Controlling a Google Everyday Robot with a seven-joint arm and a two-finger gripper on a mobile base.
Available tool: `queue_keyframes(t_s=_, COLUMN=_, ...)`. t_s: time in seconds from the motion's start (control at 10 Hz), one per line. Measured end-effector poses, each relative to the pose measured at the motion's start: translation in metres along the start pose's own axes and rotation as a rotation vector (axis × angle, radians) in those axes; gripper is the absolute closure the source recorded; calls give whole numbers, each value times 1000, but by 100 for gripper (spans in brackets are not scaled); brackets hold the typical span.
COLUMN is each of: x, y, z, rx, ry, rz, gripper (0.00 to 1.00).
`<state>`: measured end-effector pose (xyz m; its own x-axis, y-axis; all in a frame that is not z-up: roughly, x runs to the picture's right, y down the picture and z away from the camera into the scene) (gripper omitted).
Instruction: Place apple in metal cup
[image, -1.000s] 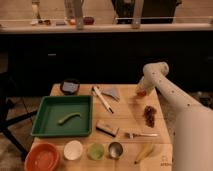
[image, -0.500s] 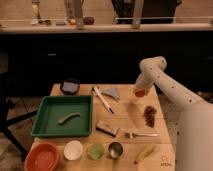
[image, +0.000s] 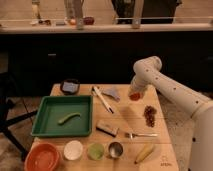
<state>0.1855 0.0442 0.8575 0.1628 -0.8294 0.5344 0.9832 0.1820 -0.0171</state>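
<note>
My pincer (image: 135, 93) was clamped on the apple (image: 133, 96), lifted over the tabletop's (image: 125, 117) far right, behind the grape bunch (image: 149, 115). Carry step. Next, I judged: travel to the near edge, centre over the metal cup (image: 116, 149), lower, release.

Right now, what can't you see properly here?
Camera view:
- Inside the metal cup: too dark to see.
- Top of the apple: hidden by the gripper shut on it, above the table's far right.
- Orange bowl: cut by the bottom edge.
- Robot's body: cut by the right edge.
</note>
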Motion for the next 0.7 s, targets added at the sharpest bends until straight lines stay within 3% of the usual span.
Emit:
queue_keyframes(t_s=0.5, x=-51, y=-16, z=-24, rx=29, ry=-7, rz=7, gripper=100)
queue_keyframes(t_s=0.7, x=-54, y=-18, z=-25, rx=28, ry=-9, rz=4, gripper=100)
